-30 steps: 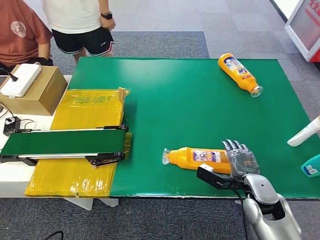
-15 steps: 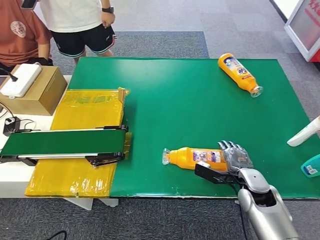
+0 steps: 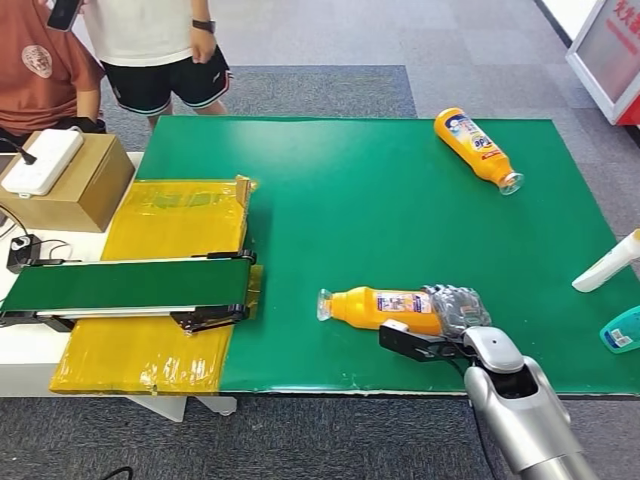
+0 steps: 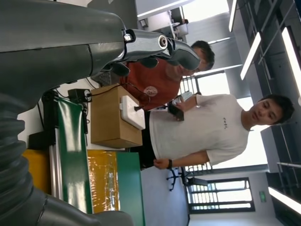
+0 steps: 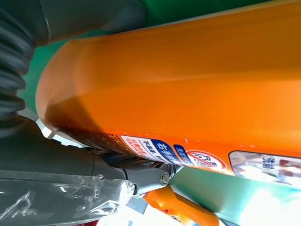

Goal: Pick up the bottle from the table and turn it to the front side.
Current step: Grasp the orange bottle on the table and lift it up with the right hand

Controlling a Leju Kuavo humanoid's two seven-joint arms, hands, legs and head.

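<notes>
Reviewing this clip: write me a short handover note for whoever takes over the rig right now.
Right hand: fingers wrapped over the base end of the near orange bottle, which lies on its side on the green mat, cap toward the conveyor.
Left hand: raised off the table, holding nothing, fingers apart.
A second orange bottle lies at the far right of the mat.
Done: grasp on the near bottle.
Left: lift it and turn it to the front side.
</notes>
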